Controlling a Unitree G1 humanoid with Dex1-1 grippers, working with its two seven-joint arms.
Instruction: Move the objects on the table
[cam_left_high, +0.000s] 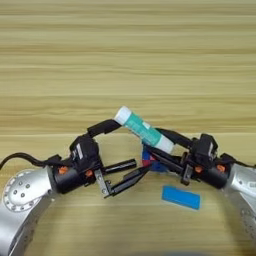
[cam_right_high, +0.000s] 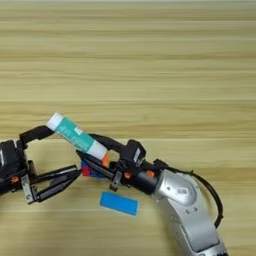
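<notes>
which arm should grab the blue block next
Probably the left. The right gripper looks shut on the glue stick, so it is busy. The left gripper is open, though the blue block lies nearer the right arm.

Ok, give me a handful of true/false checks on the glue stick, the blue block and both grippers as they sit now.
1. The glue stick lies tilted between the left gripper and right gripper. True.
2. The flat blue block is held in the right gripper. False: it lies free on the table.
3. The blue block lies farther from the camera than the glue stick. True.
4. The left gripper is parked away from the glue stick. False: its upper finger reaches the stick's white cap.
</notes>
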